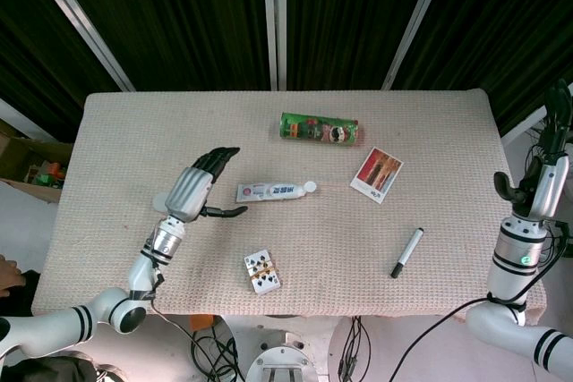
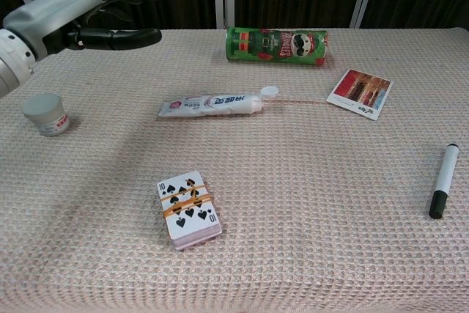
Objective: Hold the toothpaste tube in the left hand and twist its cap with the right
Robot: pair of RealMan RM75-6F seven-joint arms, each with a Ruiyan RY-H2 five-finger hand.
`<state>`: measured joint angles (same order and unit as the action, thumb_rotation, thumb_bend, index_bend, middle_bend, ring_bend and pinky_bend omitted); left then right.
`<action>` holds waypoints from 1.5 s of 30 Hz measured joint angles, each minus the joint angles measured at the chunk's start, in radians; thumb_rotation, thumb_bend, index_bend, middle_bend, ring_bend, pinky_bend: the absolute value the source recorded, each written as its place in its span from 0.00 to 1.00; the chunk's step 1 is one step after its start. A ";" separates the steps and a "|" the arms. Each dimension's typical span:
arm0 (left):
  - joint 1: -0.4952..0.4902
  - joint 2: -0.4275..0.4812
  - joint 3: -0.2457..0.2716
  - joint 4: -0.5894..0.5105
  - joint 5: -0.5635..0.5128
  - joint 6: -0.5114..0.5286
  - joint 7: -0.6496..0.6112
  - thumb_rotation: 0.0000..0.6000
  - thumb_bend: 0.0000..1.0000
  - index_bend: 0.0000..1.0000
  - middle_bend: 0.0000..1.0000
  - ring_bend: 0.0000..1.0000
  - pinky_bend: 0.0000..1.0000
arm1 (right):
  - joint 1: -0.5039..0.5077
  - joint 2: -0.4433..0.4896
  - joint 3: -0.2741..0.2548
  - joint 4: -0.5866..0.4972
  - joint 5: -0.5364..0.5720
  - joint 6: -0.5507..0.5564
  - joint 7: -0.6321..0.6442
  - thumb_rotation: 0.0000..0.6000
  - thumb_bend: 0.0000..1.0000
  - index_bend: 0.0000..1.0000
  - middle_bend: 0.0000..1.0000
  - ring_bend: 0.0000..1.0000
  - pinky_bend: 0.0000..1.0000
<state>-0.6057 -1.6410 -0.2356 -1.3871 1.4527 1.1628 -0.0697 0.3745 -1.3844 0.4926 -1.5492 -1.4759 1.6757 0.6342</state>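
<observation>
Toothpaste, in a white tube [image 1: 271,191] with red and blue print, lies flat near the middle of the tabletop [image 1: 430,131], which is covered in a beige woven cloth. Its round white cap [image 1: 310,187] points toward the robot's right, and nothing touches it.

The left hand [image 1: 199,189] hovers just beside the tube's flat end, fingers spread and holding nothing, its dark fingertips aimed toward the tube. In the chest view this hand [image 2: 88,16] sits high at the upper left, above the cloth. The right hand [image 1: 542,172] is well apart from the tube, raised off the tabletop's right edge; how its fingers lie I cannot tell, since only its back and a curled dark tip show.

A green cylindrical crisp can [image 2: 276,43] lies on its side beyond the tube, closed at both ends, its contents hidden. A small white round jar with a grey lid [image 2: 45,113] stands upright near the left hand, lid on, contents unseen.

A deck of playing cards bound with orange rubber bands [image 2: 188,204] lies on the near side of the tube. A red-toned photo card [image 2: 359,93] rests to the right of the can, and a white marker with a black cap [image 2: 443,180] lies near the right edge.
</observation>
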 measured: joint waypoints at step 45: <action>-0.249 -0.276 -0.090 0.268 -0.366 -0.272 0.389 0.95 0.19 0.38 0.41 0.29 0.38 | -0.114 -0.040 -0.150 0.143 0.003 0.049 0.072 0.31 0.14 0.00 0.00 0.00 0.00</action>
<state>-0.8550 -1.9170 -0.3259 -1.1189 1.0867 0.8912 0.3190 0.2602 -1.4247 0.3430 -1.4060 -1.4731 1.7247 0.7066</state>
